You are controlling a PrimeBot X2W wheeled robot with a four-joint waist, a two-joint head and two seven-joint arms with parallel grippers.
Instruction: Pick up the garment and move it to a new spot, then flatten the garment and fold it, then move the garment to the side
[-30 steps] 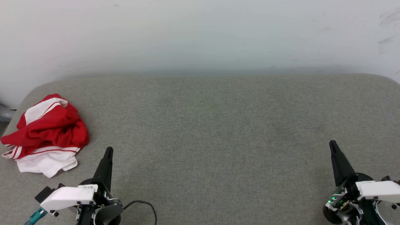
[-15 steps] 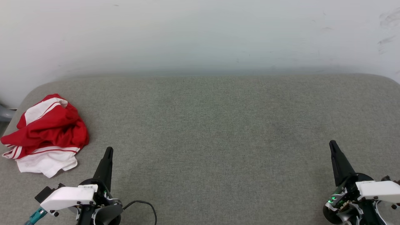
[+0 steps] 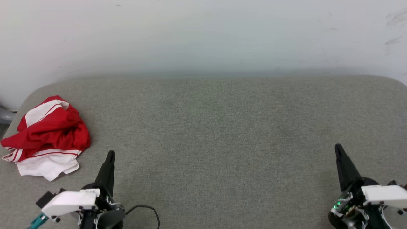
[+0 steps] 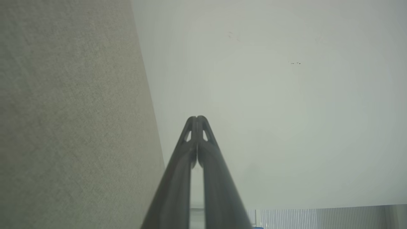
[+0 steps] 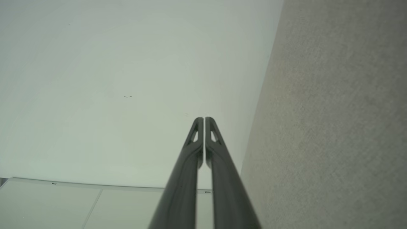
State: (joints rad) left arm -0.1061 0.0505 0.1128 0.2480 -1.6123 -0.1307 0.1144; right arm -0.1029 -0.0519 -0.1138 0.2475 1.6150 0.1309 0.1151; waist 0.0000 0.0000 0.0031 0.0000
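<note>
Left of the left claw (image 3: pixel 110 155) and a bit beyond its tip, the garment (image 3: pixel 47 133) sits crumpled in a heap on the tabletop (image 3: pixel 210 127), close to the rounded left corner. Red body bunched on top, one white sleeve folded over the far side, more white fabric with thin red stripes spilling out on the near side. Not touching either claw, nothing on it.

Left claw is closed, fingers together in one dark point, empty, near the garment but apart from it. Right claw (image 3: pixel 337 148) is closed too, empty, well apart from the garment, at the opposite side of the tabletop. Bare grey fabric between the two claws, nothing between the left claw and the heap. A black cable (image 3: pixel 149 210) loops out beside the left wrist, on the side away from the garment. A grey rounded thing (image 3: pixel 4 116) pokes in past the tabletop edge just beyond the garment; cannot tell what it is. Pale wall (image 3: pixel 203 35) behind, a few scuffs.

Head view gives the garment and both claws from above. Left wrist view gives the left claw (image 4: pixel 197 119) close up, tips pressed together, tabletop (image 4: pixel 63 111) along one side, wall ahead, a ribbed panel (image 4: pixel 318 218) at the bottom. Right wrist view gives the right claw (image 5: pixel 204 120) with a hairline slit between the fingers, tabletop (image 5: pixel 334 127) on one side and flat pale panels (image 5: pixel 63 203) low down.
</note>
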